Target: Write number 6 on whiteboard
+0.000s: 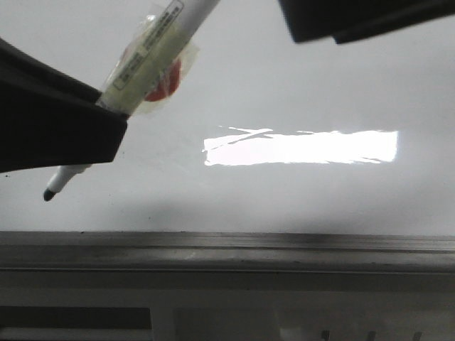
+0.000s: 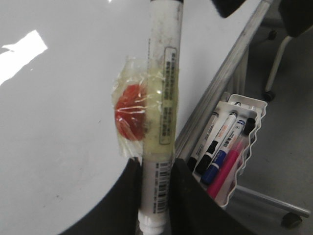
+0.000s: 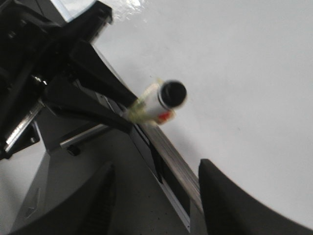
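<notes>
My left gripper (image 1: 106, 122) is shut on a white marker pen (image 1: 153, 53) wrapped in yellowish tape with a red piece (image 1: 167, 82) taped to it. The pen's black tip (image 1: 48, 193) points down-left, close over the whiteboard (image 1: 298, 85); I cannot tell whether it touches. In the left wrist view the fingers (image 2: 193, 196) clamp the pen barrel (image 2: 164, 98). My right gripper (image 3: 156, 196) is open and empty, held in the air; it shows at the top right of the front view (image 1: 320, 32). No number 6 shows on the board.
A white tray (image 2: 259, 110) holding several markers stands beside the board's edge. The grey metal edge strip (image 1: 227, 245) runs along the near side of the board. A bright light glare (image 1: 298, 148) lies on the board. A chair leg with a castor (image 2: 271, 90) stands off the board.
</notes>
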`<state>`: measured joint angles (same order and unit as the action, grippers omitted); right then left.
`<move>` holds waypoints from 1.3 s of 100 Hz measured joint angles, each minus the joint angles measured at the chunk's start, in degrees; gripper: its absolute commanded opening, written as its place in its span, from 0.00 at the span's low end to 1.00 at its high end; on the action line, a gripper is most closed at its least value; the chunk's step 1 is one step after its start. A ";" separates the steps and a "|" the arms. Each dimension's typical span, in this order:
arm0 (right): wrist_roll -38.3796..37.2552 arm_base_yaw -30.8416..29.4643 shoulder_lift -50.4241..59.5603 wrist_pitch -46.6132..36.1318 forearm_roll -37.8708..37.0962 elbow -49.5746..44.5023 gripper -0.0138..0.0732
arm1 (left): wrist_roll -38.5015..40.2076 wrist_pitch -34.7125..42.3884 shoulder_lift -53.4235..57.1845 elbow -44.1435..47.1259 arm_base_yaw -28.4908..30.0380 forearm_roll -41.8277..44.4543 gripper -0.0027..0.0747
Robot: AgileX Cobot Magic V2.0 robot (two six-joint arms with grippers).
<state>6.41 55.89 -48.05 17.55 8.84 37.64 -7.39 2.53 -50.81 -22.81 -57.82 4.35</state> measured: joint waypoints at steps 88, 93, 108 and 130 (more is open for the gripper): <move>-0.23 2.17 -7.25 -7.39 5.47 2.17 0.09 | -0.42 2.65 0.00 -0.09 -4.84 1.04 0.08; -0.23 2.17 -7.25 -7.39 5.56 2.17 0.09 | -0.42 2.65 0.00 -0.09 -4.84 1.04 0.18; -0.23 2.17 -7.35 -7.07 5.20 2.17 0.09 | -0.42 2.73 0.09 -0.09 -4.84 0.93 0.45; -0.23 1.38 -7.34 -7.07 4.97 2.17 0.09 | -0.32 -1.79 4.57 -0.09 -2.59 0.93 0.45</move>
<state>6.19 57.28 -55.39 10.48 13.81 39.81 -7.70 0.74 -46.24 -22.90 -60.41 5.28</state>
